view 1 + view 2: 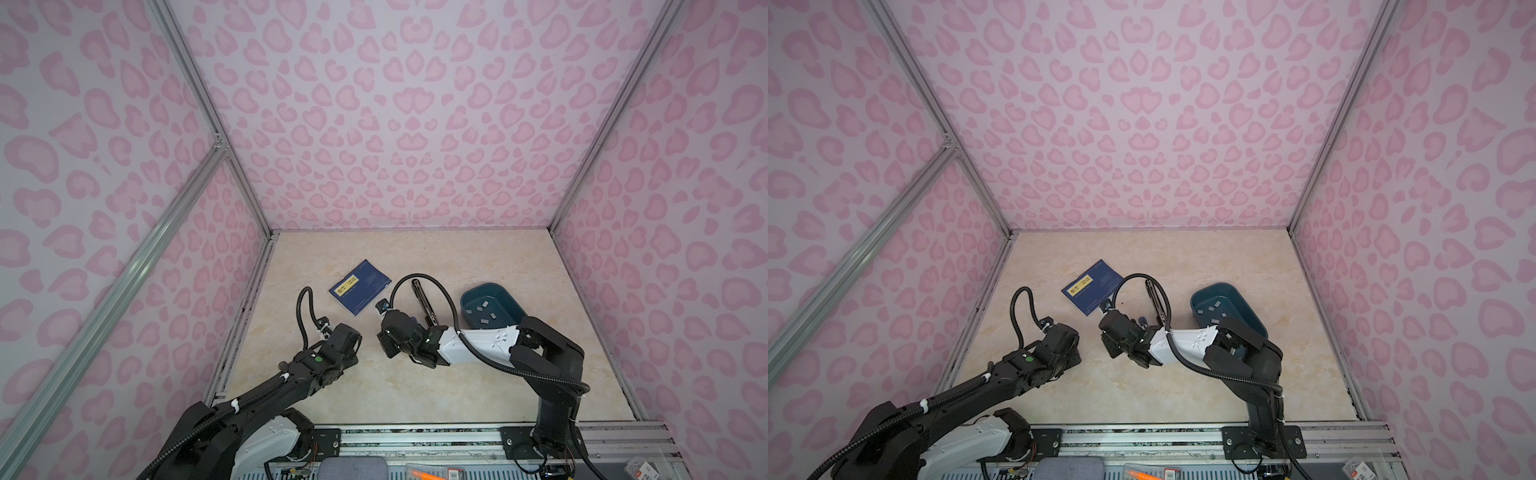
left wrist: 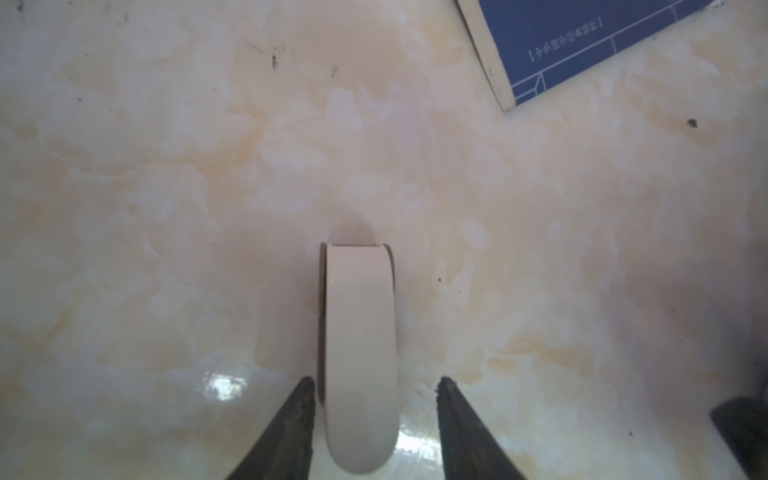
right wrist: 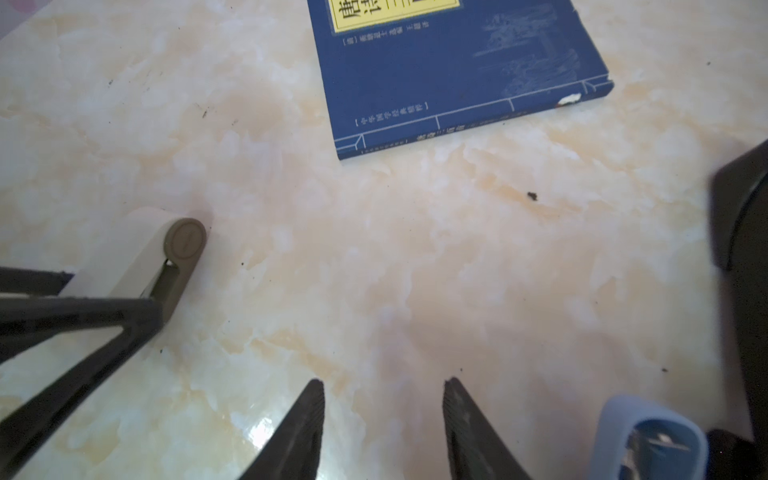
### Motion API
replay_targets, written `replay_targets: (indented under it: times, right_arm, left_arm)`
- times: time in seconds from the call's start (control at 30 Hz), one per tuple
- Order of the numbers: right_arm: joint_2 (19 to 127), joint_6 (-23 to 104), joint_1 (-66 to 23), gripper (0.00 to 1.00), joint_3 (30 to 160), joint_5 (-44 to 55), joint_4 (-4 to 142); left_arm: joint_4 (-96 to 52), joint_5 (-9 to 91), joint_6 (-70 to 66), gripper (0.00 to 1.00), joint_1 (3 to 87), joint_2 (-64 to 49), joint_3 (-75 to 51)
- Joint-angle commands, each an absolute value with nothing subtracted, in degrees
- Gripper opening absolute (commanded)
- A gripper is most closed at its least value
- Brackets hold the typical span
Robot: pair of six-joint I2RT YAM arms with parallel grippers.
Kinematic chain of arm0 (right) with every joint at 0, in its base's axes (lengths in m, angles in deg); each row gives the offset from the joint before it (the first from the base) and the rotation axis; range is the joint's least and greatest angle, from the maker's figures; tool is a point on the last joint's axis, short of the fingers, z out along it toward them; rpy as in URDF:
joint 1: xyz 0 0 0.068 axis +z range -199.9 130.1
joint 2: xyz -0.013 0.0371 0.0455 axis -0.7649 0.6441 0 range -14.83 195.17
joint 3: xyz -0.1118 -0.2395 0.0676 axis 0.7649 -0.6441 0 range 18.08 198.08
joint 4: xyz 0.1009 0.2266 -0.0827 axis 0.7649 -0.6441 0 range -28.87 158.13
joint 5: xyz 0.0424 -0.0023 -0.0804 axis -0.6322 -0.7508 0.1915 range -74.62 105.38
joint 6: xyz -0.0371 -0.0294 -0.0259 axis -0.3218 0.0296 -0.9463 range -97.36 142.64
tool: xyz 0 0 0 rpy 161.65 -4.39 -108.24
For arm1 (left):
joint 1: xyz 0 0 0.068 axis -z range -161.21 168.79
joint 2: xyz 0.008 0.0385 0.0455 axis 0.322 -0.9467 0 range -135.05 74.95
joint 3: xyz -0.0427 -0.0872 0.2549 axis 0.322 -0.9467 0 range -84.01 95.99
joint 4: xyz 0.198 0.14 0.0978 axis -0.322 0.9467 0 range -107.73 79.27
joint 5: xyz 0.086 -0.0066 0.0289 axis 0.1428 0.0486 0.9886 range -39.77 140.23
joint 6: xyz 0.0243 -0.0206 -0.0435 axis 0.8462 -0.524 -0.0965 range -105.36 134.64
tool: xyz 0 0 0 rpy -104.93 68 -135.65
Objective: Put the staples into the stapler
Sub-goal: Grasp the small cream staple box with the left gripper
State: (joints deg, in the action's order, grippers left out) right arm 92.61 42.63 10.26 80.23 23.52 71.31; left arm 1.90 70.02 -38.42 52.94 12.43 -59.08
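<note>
1. Two black fingers of the left gripper stand on each side of the cream stapler, which lies on the table. The jaws are partly open. One finger is very close to the stapler's side. The other finger has a wider gap, so the stapler is not held yet.
2. The right gripper hangs just above the table near by. Its jaws are apart and it holds nothing.
3. The staples lie in the teal tray, well apart from the stapler, on the right arm's side.
4. The step in hand looks like getting a firm hold on the stapler. To do it well, the left gripper should squeeze evenly on both sides, so the stapler does not slide or turn.
5. It should stay off the brown hinge, so the top can swing open for the staples.
</note>
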Motion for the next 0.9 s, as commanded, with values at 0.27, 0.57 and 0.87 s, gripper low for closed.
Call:
replay_targets:
  times: [0.27, 0.57, 0.87]
  right_arm:
    - [92.8, 44.0, 10.2, 0.48, 78.6, 23.9, 73.7]
    - [93.1, 44.0, 10.3, 0.48, 78.7, 23.7, 73.7]
    - [93.5, 44.1, 10.3, 0.48, 79.2, 23.3, 73.7]
  left_arm:
    - [3.6, 76.5, -39.6, 0.41, 53.2, 6.8, -55.5]
    - [4.2, 78.2, -39.2, 0.37, 53.2, 6.3, -55.0]
    - [3.4, 77.5, -39.2, 0.37, 53.2, 5.1, -55.1]
